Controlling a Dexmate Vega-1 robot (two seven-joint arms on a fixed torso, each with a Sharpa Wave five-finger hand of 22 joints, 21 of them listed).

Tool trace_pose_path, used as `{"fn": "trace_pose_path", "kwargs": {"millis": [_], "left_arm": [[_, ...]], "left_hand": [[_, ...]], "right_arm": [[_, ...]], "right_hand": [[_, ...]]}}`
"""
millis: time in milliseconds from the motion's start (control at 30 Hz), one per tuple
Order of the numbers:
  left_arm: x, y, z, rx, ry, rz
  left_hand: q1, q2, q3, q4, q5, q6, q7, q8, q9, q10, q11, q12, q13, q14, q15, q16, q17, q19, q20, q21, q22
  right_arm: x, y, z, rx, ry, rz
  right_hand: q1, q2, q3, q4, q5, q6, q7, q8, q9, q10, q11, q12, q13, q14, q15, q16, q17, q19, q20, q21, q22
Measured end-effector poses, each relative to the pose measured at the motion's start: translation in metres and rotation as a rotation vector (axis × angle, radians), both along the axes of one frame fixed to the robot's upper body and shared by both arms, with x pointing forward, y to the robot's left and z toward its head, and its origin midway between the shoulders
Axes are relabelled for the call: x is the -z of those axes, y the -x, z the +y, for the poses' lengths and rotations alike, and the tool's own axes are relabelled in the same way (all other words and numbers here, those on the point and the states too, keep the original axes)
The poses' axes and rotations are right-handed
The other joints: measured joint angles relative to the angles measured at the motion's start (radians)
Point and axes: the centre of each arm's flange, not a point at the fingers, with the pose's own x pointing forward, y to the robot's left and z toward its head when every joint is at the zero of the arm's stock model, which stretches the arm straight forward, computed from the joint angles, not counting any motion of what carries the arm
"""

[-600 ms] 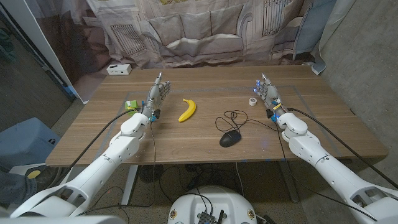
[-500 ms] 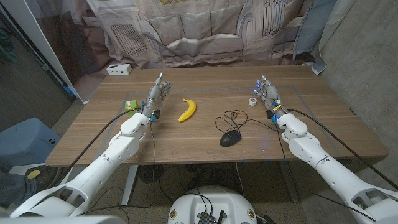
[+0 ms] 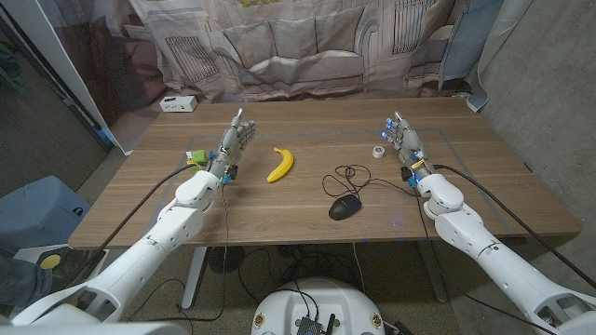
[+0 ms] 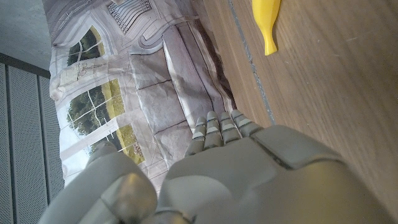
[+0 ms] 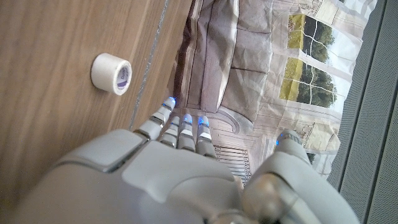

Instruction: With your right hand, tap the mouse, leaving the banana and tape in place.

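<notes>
The mouse (image 3: 345,207) lies nearest on the bench (image 3: 279,219), black, right of centre, close to the near edge. Its cable (image 3: 351,177) loops in a tangle just beyond it and runs right towards the right arm. No hand touches the mouse.

Further out, the banana (image 3: 280,165) lies left of centre, its length running near to far. The left wrist view shows one end of it (image 4: 267,25) apart from the hand.

The left hand (image 3: 233,144) stands left of the banana, fingers (image 4: 217,129) straight, extended and side by side, holding nothing. A green item (image 3: 195,158) lies just left of this hand.

The right hand (image 3: 402,141) stands at the right, beyond the mouse and well apart from it. Its fingers (image 5: 180,124) are extended, lying close together, blue lit at the tips, holding nothing.

The tape (image 3: 378,151), a small white roll, lies just left of the right hand, apart from it; the right wrist view (image 5: 111,74) confirms the gap.

At the far left corner sits a white box (image 3: 176,103). A printed backdrop (image 3: 307,46) hangs behind the bench.
</notes>
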Motion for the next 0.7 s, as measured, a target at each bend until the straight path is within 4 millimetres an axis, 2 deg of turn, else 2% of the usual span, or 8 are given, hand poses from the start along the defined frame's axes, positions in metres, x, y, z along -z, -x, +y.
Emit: {"fn": "trace_pose_path", "kwargs": {"millis": [100,267,567,700], "left_arm": [[-0.001,0.002,0.002,-0.001,-0.006,-0.003],[-0.002,0.005,0.001,0.003,-0.015,-0.01],[-0.003,0.002,-0.007,0.017,-0.012,-0.014],[-0.004,0.003,-0.013,0.041,-0.01,-0.024]], "left_hand": [[0.0,0.0,0.003,-0.003,0.0,0.0,0.0,0.0,0.0,0.006,-0.002,0.0,-0.003,0.008,-0.004,0.0,0.0,0.001,0.001,0.0,0.0],[0.013,0.003,0.007,-0.007,0.0,0.009,0.002,0.008,0.0,0.025,0.0,0.011,-0.012,0.031,0.005,0.011,0.0,0.049,0.006,0.015,0.0],[0.018,0.008,0.007,-0.008,0.0,0.037,0.004,0.015,0.0,0.048,-0.002,0.015,-0.021,0.063,0.006,0.015,0.0,0.054,0.011,0.015,0.0],[0.023,0.004,0.007,-0.016,0.0,0.046,0.001,0.016,0.0,0.061,0.0,0.022,-0.025,0.074,0.006,0.015,0.0,0.054,0.011,0.015,0.0]], "right_arm": [[-0.001,0.004,-0.001,0.004,0.002,-0.014],[-0.001,0.013,-0.002,-0.001,0.007,-0.035],[-0.001,0.026,-0.005,-0.028,0.008,-0.074],[-0.002,0.033,-0.008,-0.034,0.016,-0.097]], "right_hand": [[0.0,0.0,0.0,0.0,0.0,0.005,-0.002,0.0,0.0,0.001,0.002,0.0,0.0,0.0,0.0,0.0,0.0,0.007,-0.001,0.0,0.0],[0.0,0.0,0.0,0.0,0.0,0.012,-0.002,0.0,0.0,0.006,-0.001,0.0,0.0,0.01,0.002,0.0,0.0,0.011,0.0,0.0,0.0],[0.0,0.0,-0.003,-0.003,0.0,0.026,-0.002,0.004,0.0,0.025,-0.007,0.0,0.0,0.02,-0.005,0.001,0.0,0.018,-0.004,0.0,0.0],[0.0,0.0,-0.004,-0.004,0.0,0.03,-0.006,0.004,0.0,0.025,-0.007,0.0,0.0,0.023,-0.001,0.001,0.0,0.023,0.002,0.0,0.0]]}}
